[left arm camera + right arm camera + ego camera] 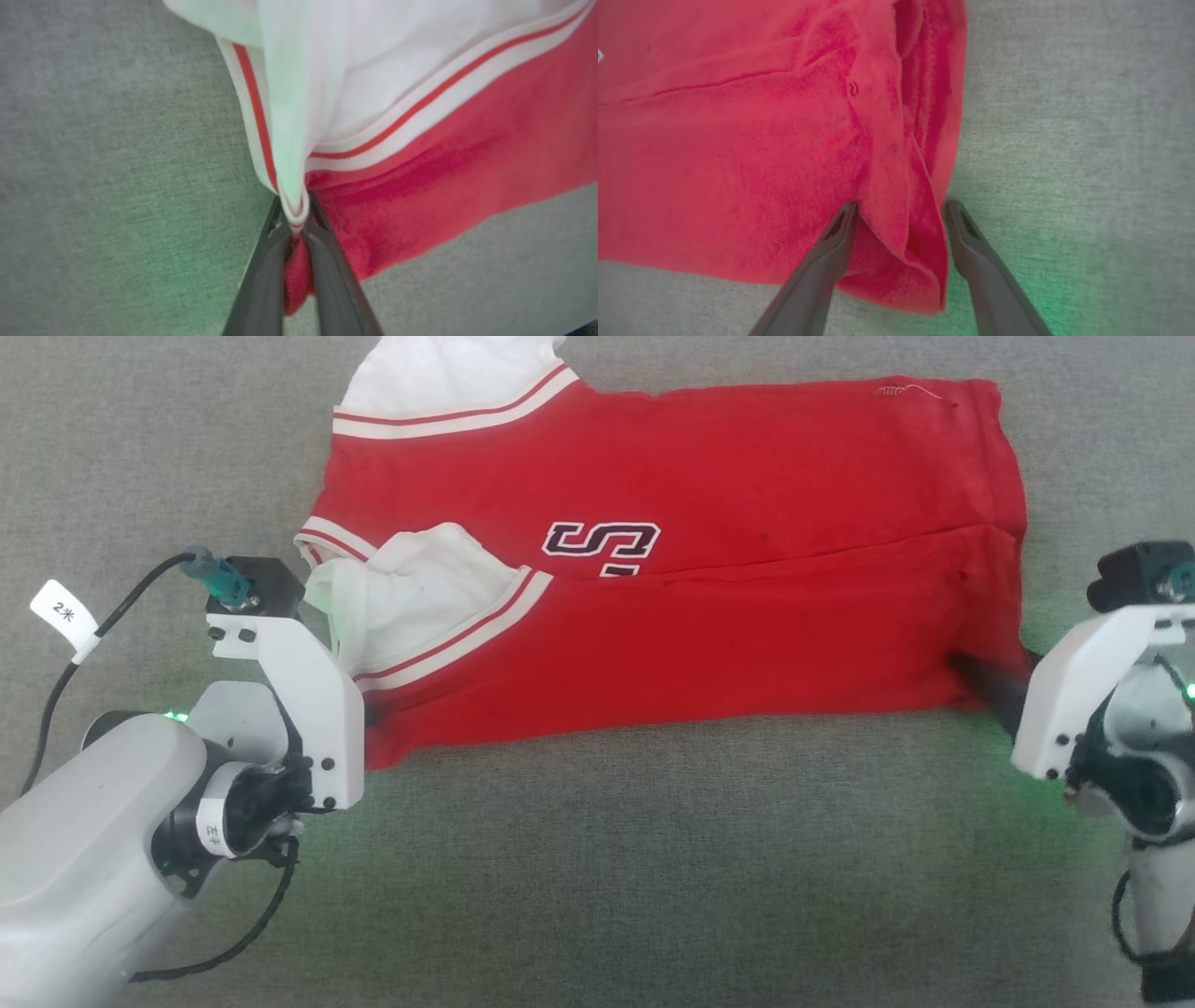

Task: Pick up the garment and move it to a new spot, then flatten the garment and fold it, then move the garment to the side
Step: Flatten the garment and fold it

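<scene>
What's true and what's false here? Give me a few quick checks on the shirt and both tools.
1. The left tool is shut on the shirt at the sleeve trim. True.
2. The right tool is clamped shut on the shirt's corner. False: its fingers stand apart, with the red corner between them.
3. The shirt lies fully spread with all its lettering showing. False: the near part is folded over the front, and one letter shows, partly covered.
4. The shirt rests on a grey surface. True.
</scene>
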You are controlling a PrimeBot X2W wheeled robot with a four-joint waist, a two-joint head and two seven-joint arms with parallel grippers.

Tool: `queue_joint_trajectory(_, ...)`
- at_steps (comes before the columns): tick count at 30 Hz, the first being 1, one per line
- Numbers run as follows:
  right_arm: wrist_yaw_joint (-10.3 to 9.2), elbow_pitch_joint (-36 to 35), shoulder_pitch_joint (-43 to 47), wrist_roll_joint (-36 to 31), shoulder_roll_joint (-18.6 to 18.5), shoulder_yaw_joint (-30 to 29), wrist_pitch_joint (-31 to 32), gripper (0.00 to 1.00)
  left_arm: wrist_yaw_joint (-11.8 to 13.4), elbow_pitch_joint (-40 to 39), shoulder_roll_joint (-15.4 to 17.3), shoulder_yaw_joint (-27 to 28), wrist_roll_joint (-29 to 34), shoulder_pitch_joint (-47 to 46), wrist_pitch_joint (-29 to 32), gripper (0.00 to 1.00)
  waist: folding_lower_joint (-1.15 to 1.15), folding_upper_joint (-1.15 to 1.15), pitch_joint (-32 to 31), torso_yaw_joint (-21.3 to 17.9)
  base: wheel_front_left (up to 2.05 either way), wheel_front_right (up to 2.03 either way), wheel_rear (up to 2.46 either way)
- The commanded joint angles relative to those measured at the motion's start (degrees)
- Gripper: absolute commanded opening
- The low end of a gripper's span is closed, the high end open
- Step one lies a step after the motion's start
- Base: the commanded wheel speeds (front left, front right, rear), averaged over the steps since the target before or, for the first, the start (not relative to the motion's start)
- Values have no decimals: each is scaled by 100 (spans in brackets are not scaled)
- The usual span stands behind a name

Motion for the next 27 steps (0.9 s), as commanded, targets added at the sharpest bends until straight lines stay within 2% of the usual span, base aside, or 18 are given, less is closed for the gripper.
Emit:
queue_joint_trajectory(1,-10,332,88,-89,60,85,283,0,-52,85,-142,-189,-4,144,47,0,0,0,18,31,0,0,0)
queue_joint_trajectory(6,-10,343,-55,-197,-9,56,932,0,-109,176,-176,-163,-25,147,-15,0,0,0,19,78,0,0,0)
queue_joint_trajectory(10,-10,69,-132,-72,-103,32,1265,0,-112,175,-105,-103,-76,157,11,0,0,0,-21,85,0,0,0)
queue_joint_trajectory(15,-10,-436,-58,96,-269,-8,1624,0,4,-115,77,-17,-143,181,99,0,0,0,-93,97,0,0,0)
queue_joint_trajectory(18,-10,-797,51,186,-380,-61,1766,0,146,-427,226,54,-209,262,144,0,0,0,-132,111,0,0,0)
queue_joint_trajectory(26,-10,-1674,661,455,-584,-301,2189,0,720,-1406,787,227,-306,706,97,0,0,0,-216,151,0,0,0)
queue_joint_trajectory(27,-10,-1674,661,455,-584,-301,2189,0,720,-1406,787,227,-306,706,97,0,0,0,-216,151,0,0,0)
